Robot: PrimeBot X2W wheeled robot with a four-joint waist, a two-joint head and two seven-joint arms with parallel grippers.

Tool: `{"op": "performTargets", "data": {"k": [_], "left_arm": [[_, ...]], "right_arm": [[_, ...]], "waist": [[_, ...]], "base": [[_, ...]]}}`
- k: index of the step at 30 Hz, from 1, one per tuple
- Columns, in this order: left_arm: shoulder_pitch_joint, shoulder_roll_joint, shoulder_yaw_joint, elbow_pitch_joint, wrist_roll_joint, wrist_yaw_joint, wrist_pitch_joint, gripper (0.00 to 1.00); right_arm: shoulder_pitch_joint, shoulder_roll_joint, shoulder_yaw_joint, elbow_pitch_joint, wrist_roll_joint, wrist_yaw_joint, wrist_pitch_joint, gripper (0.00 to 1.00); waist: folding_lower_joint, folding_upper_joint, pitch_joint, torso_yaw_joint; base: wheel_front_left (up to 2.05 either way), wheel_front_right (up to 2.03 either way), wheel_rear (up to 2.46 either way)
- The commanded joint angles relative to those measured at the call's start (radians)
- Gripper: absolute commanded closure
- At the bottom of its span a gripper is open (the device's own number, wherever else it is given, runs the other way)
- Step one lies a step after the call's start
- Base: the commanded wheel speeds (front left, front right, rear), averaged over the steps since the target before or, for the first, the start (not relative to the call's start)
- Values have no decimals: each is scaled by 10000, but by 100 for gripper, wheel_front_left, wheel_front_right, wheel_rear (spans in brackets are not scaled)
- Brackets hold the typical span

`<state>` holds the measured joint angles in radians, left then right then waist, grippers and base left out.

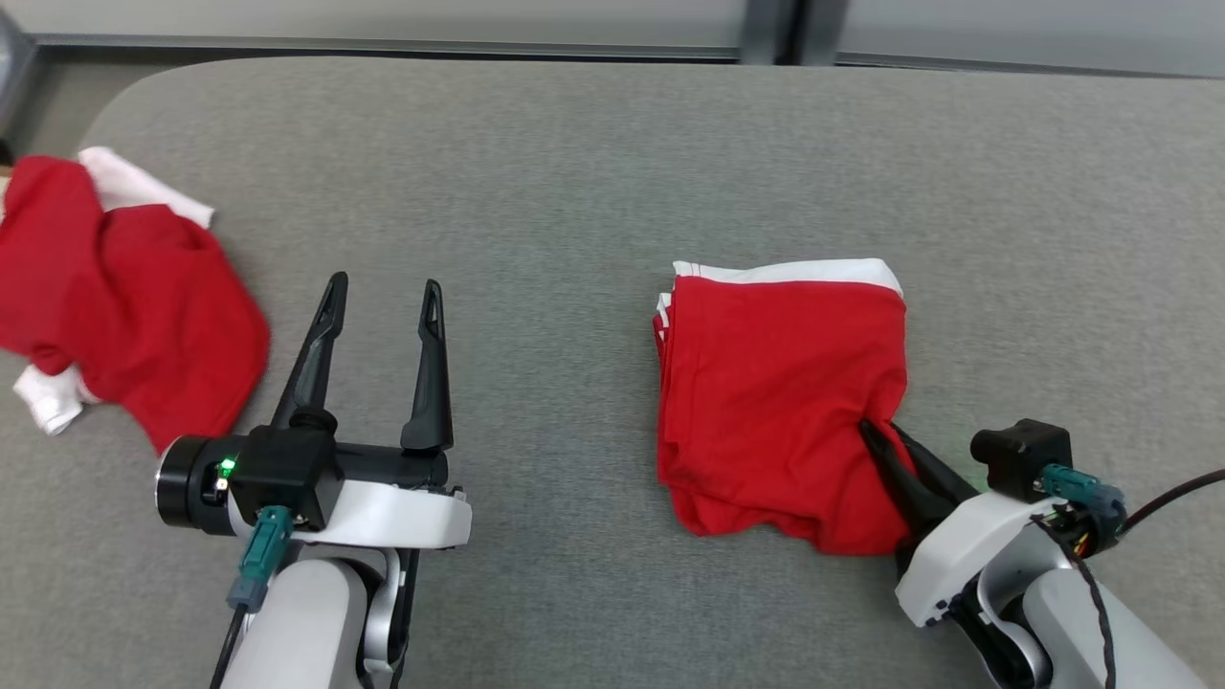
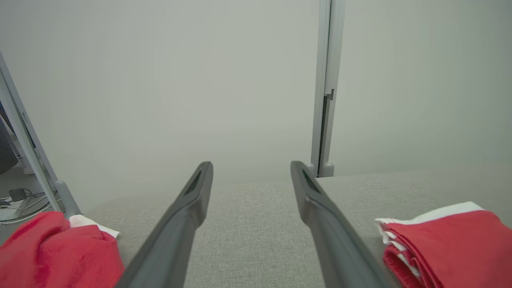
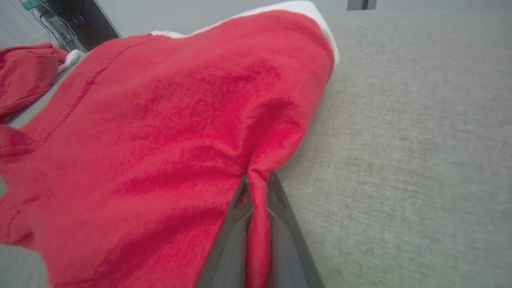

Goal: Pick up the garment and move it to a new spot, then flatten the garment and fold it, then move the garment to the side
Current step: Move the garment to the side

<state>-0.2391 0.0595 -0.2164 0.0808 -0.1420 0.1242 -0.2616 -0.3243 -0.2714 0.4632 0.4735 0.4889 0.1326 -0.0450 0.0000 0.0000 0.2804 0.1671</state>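
Fingers (image 3: 232, 240) of the right gripper (image 1: 879, 433) are clamped on a ridge of cloth at the near right edge of the garment (image 1: 780, 383), which lies folded on the table (image 1: 574, 172), right of centre. The left gripper (image 1: 385, 281) is held spread and empty over bare table, between the garment and a crumpled red heap (image 1: 124, 306) at the far left. Since only one edge is pinched, and perhaps only the upper layers, the stack could be pulled apart or unfolded if dragged sideways.
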Motion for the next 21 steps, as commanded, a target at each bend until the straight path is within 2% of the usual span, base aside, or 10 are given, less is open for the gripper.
{"op": "performTargets", "data": {"k": [1,12,17,21], "left_arm": [[-156,89,37,-95,123,23,-43,0],[-801,612,-109,-547,752,-136,95,0],[-1171,859,-285,-918,1006,-209,498,0],[-1579,1045,-463,-1330,1248,-328,889,0]], "right_arm": [[-80,-300,16,172,-96,-34,-69,100],[-1127,-917,816,711,271,-31,-707,100],[-2292,-1274,1322,1187,510,-30,-1058,100],[-3399,-1908,1590,1900,690,-30,-1388,100]], "waist": [[0,0,214,-839],[0,0,1042,-3545],[0,0,1673,-4327],[0,0,2337,-4662]], "base": [[0,0,0],[0,0,0],[0,0,0],[0,0,0]]}}
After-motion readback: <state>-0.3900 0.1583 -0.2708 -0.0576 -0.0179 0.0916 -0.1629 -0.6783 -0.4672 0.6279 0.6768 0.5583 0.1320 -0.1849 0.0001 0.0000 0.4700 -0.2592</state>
